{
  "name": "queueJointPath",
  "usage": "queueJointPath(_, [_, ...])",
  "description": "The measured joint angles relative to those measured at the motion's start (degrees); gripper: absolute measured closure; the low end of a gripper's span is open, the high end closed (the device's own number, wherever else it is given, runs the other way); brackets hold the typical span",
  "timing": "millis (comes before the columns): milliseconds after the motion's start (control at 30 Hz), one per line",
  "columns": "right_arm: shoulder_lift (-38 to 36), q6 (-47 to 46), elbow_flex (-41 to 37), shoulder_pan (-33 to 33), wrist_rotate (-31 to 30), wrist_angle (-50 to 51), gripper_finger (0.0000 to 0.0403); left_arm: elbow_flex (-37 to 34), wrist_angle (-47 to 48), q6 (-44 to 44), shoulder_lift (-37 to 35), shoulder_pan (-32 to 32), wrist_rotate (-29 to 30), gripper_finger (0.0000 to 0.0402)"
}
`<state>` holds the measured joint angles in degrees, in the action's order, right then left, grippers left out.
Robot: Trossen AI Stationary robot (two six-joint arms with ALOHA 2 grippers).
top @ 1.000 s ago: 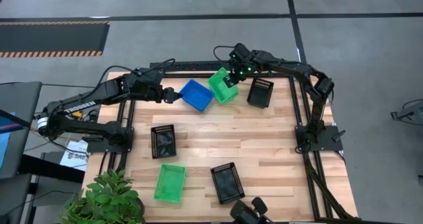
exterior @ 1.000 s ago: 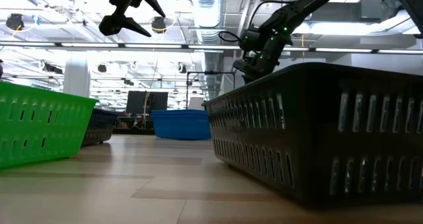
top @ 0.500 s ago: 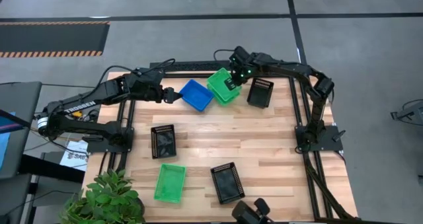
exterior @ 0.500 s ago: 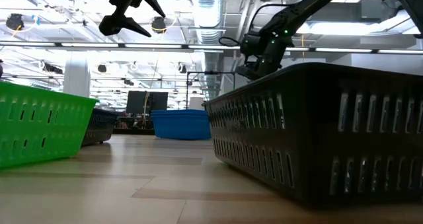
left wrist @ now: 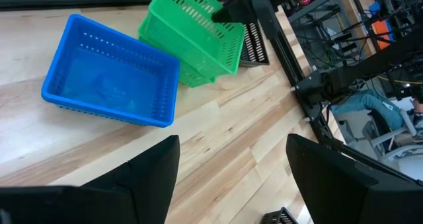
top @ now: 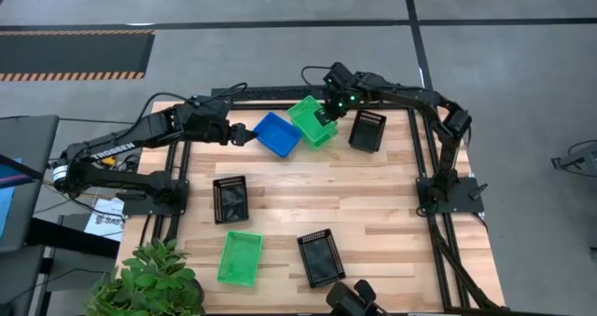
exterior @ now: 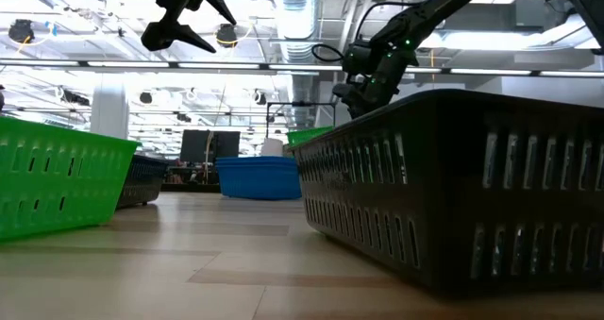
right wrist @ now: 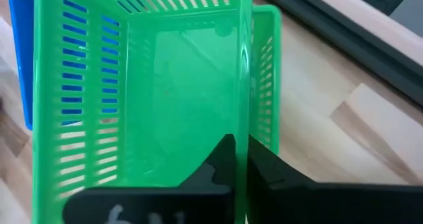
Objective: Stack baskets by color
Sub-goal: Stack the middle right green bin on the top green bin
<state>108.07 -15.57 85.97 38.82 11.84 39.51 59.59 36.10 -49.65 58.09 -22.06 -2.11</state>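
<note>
Two green baskets sit nested at the table's far edge; the upper one (top: 311,118) tilts over the lower one (left wrist: 198,75). My right gripper (right wrist: 241,145) is shut on the upper one. A blue basket (top: 278,134) rests on its base just left of them. My left gripper (top: 244,135) hovers open above the table at the blue basket's left side and touches nothing. Another green basket (top: 240,258) lies near the front edge. Three black baskets lie at the far right (top: 367,130), mid left (top: 230,199) and near centre (top: 320,257). My right gripper pinches the upper green basket's side wall at its rim (right wrist: 243,85), one finger (right wrist: 218,164) inside the basket and one (right wrist: 264,174) outside. The fingers slant down from the table's far right. The basket is tilted, its held side raised, resting in the lower green basket.
The table's metal frame rail (right wrist: 330,26) runs close behind the green baskets. A potted plant (top: 149,279) stands at the near left corner. Bare wood lies across the table's middle (top: 354,195).
My right gripper has shut on the upper green basket's wall. That basket has tipped and shifted slightly toward the blue basket, and its edge now shows in the low view. My left arm has kept still.
</note>
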Motion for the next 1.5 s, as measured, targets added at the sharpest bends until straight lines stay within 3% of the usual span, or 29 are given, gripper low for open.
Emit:
queueJointPath(900, [0.1, 1.2, 0.0, 0.4, 0.2, 0.8, 0.0376, 0.0, 0.0, 0.5, 0.0, 0.0, 0.7, 0.0136])
queueJointPath(1267, [4.8, 1.0, -0.1, 0.3, 1.6, 0.9, 0.0381, 0.0, 0.2, -0.1, 0.0, 0.0, 0.6, 0.0136])
queueJointPath(1500, [4.7, 0.7, -0.1, 0.3, 1.3, 0.3, 0.0352, 0.0, 0.2, -0.1, 0.0, 0.0, 1.2, 0.0136])
